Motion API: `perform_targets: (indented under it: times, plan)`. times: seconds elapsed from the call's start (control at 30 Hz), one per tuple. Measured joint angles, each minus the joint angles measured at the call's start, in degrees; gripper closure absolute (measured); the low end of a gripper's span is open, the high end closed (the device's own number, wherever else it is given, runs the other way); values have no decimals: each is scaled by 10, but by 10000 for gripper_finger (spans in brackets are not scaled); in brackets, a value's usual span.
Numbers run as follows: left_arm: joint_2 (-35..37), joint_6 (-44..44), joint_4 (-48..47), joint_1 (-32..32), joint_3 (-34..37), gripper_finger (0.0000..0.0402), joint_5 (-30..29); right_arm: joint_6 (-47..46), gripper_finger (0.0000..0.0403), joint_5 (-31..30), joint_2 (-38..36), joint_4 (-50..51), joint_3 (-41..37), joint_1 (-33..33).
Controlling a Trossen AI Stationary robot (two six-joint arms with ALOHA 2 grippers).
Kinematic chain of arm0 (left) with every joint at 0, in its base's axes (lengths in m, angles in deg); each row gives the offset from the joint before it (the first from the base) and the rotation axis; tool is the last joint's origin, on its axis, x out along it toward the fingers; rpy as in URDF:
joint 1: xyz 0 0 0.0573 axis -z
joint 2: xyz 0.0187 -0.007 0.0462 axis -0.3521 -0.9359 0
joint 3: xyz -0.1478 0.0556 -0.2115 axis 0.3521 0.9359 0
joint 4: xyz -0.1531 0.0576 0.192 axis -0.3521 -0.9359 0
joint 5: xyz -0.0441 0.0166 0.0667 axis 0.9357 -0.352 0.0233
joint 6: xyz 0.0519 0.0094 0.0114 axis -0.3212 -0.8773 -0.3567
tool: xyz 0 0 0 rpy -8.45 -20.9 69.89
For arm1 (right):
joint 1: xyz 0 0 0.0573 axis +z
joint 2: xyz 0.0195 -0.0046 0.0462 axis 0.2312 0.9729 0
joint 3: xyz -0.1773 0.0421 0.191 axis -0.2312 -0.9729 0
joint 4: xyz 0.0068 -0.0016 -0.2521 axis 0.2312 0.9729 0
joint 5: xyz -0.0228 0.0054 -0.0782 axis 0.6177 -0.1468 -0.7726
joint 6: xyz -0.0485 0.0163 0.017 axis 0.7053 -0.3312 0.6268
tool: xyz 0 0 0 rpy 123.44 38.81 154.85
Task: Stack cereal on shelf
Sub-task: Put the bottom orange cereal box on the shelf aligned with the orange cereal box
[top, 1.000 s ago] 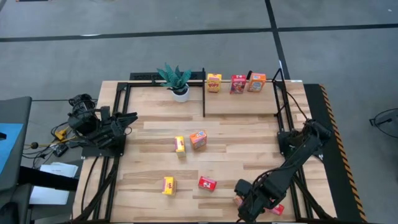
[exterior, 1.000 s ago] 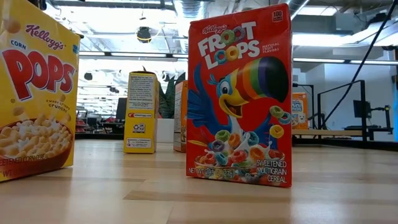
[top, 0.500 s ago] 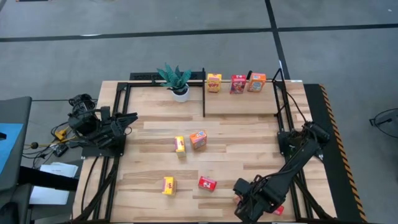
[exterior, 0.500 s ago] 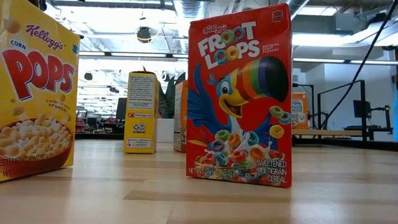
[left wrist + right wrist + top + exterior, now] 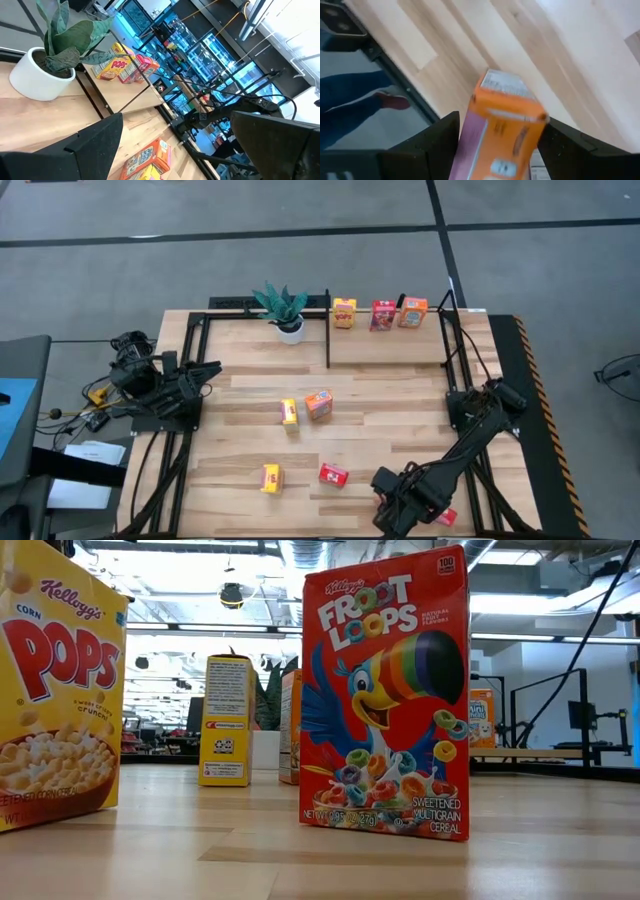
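Observation:
Three cereal boxes, yellow (image 5: 344, 312), red (image 5: 382, 314) and orange (image 5: 413, 311), stand upright on the shelf (image 5: 385, 348) at the far edge. Several more boxes stand loose on the table, among them a yellow one (image 5: 289, 412), an orange one (image 5: 319, 403), another yellow (image 5: 270, 477) and a red one (image 5: 333, 474). My right gripper (image 5: 398, 505) hangs near the near edge, shut on an orange cereal box (image 5: 502, 125). My left gripper (image 5: 205, 370) waits open at the table's left side. My right gripper pinches the orange box by two opposite sides (image 5: 470, 135), one finger on each. The fingers come from above, pointing steeply down and lying along the box. The box's end (image 5: 506, 82) sticks out past the fingertips toward the table; whether it rests there, I cannot tell.
A potted plant (image 5: 283, 310) stands left of the shelf's black post (image 5: 328, 330). Another red box (image 5: 447, 517) lies at the near right corner beside my right arm. In the low view a Corn Pops box (image 5: 55, 690) and a Froot Loops box (image 5: 385, 695) stand close to the camera.
My right gripper has sunk a little by the near edge and tipped further toward pointing straight down. The loose boxes and those on the shelf have stayed where they were.

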Motion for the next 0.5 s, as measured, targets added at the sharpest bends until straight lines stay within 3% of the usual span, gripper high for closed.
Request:
perform_targets:
  times: [0.5]
  plan:
    - [0, -1, -2, 0, 0, 42, -1, 54, 217, 14, -5, 15, 0, -29]
